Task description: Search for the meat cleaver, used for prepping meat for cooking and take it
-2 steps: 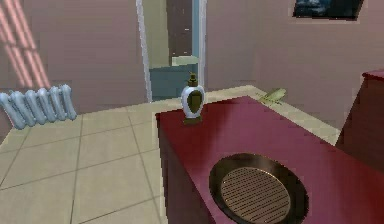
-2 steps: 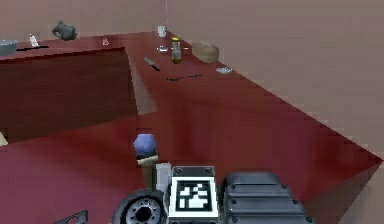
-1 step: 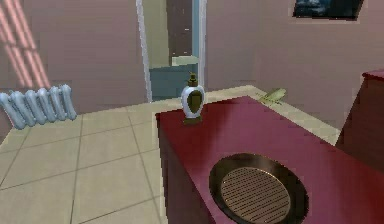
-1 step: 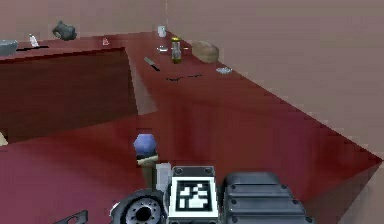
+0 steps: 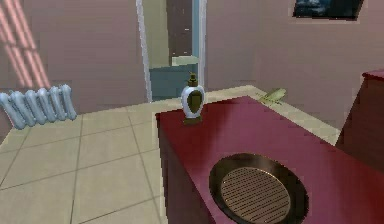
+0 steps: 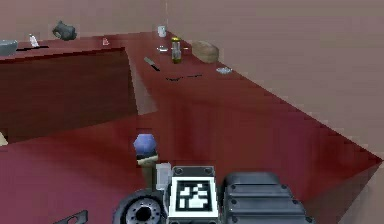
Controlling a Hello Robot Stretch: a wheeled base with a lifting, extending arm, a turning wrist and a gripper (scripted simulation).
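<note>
On the dark red counter (image 6: 230,120), far out, lie two thin dark flat things: one (image 6: 152,63) slanted, the other (image 6: 185,76) beside it. Their shapes are too small to name as a cleaver. At the arm side view's bottom edge a white square with black marks (image 6: 194,195) shows, with the gripper's dark body (image 6: 142,208) right of it. A small blue-topped thing (image 6: 146,148) stands on the counter just beyond the gripper. I cannot make out the fingers or tell whether the gripper holds anything.
A bottle (image 6: 176,50), a white cup (image 6: 162,46), a tan lump (image 6: 206,51) and a dark kettle-like thing (image 6: 63,30) stand at the counter's far end. Ahead are a white and gold dispenser (image 5: 192,98), a round dark pan (image 5: 250,190), a radiator (image 5: 38,104), a doorway (image 5: 170,50) and tiled floor (image 5: 90,150).
</note>
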